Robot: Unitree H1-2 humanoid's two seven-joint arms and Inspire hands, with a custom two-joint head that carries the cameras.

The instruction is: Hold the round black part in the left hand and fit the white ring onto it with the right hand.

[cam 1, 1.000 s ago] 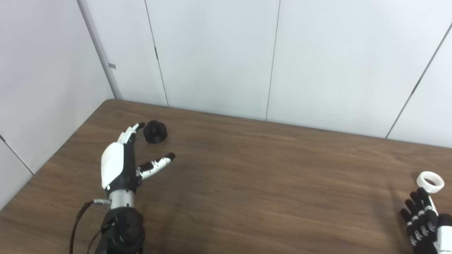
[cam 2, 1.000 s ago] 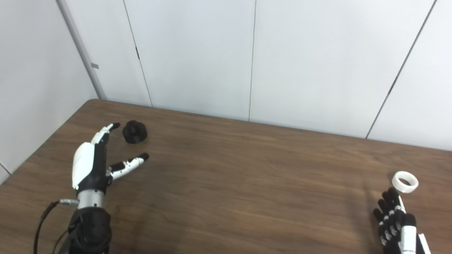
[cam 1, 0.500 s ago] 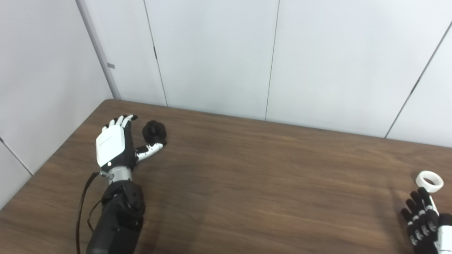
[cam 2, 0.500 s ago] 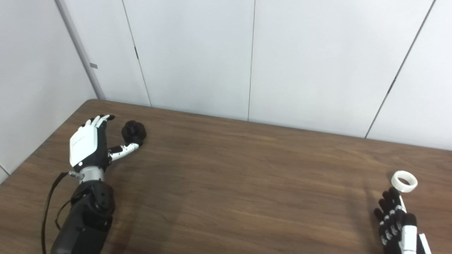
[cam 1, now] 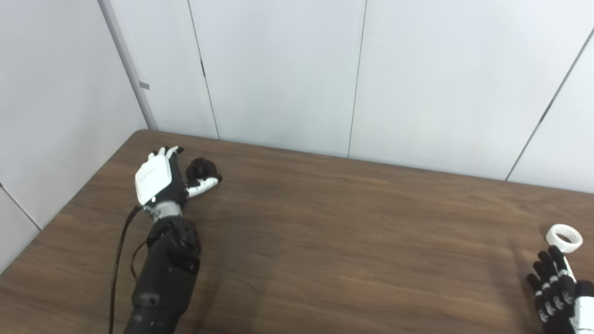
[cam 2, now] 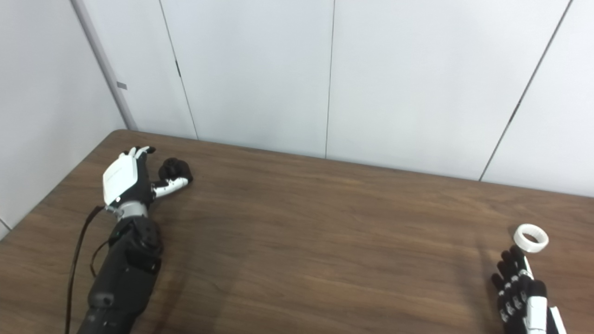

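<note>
The round black part point(cam 1: 199, 167) sits on the brown table point(cam 1: 325, 232) near its far left corner. My left hand point(cam 1: 160, 178) is open around it: the fingers point(cam 1: 163, 152) stand on its left and the thumb point(cam 1: 204, 184) lies in front of it, close to or touching it. The hand partly hides the part. The white ring point(cam 1: 564, 236) lies flat on the table at the right edge. My right hand point(cam 1: 554, 290) is open just in front of the ring, fingertips a little short of it.
White wall panels point(cam 1: 287, 69) rise right behind the table's far edge and along its left side. The left forearm point(cam 1: 164, 273) with a black cable lies over the table's left part.
My left hand has reached forward and come around the black part, with the thumb now in front of it. The right hand and the ring have stayed put.
</note>
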